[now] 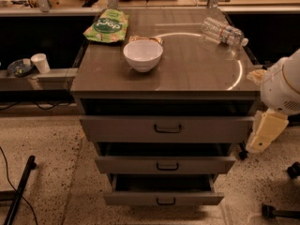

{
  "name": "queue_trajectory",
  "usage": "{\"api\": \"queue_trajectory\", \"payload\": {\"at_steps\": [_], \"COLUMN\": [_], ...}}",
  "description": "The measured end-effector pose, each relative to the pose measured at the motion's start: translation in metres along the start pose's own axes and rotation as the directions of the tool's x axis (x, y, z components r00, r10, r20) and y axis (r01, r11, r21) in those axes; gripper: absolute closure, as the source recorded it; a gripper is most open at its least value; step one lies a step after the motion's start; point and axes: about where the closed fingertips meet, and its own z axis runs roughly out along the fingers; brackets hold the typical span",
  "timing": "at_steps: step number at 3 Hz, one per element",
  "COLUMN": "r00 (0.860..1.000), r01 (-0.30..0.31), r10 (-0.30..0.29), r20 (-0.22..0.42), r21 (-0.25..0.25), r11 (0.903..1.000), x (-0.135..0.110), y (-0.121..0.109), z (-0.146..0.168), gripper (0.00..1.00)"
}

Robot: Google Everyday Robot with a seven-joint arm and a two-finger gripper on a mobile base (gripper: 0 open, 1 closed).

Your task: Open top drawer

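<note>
The top drawer (122, 129) is the widest grey front of three, just under the cabinet top, with a small black loop handle (168, 128) at its centre. It stands pulled out a little, with a dark gap above it. My gripper (263, 132) shows as a cream piece hanging below a white round arm joint (282, 86) at the cabinet's right side. It is level with the top drawer's right end, apart from the handle and holding nothing that I can see.
On the cabinet top (197, 74) stand a white bowl (143, 55), a green snack bag (108, 26) and a clear plastic bottle (224, 32) lying on its side. The middle drawer (136, 165) and bottom drawer (136, 199) are also slightly out. A paper cup (41, 63) stands on a ledge at left.
</note>
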Motion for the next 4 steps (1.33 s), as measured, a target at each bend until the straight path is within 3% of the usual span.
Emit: {"api": "queue_trajectory", "payload": {"at_steps": [2,4], "r00": [0.997,0.998], "r01": [0.016,0.028], "r10": [-0.014,-0.027], "r20": [0.077,0.050], "r21": [-0.028,-0.026], "r11": [0.9995,0.9993], "x": [0.012,0.013], "y": [0.014,0.014], "z": [0.071,0.078], "gripper": [0.00,0.00]}}
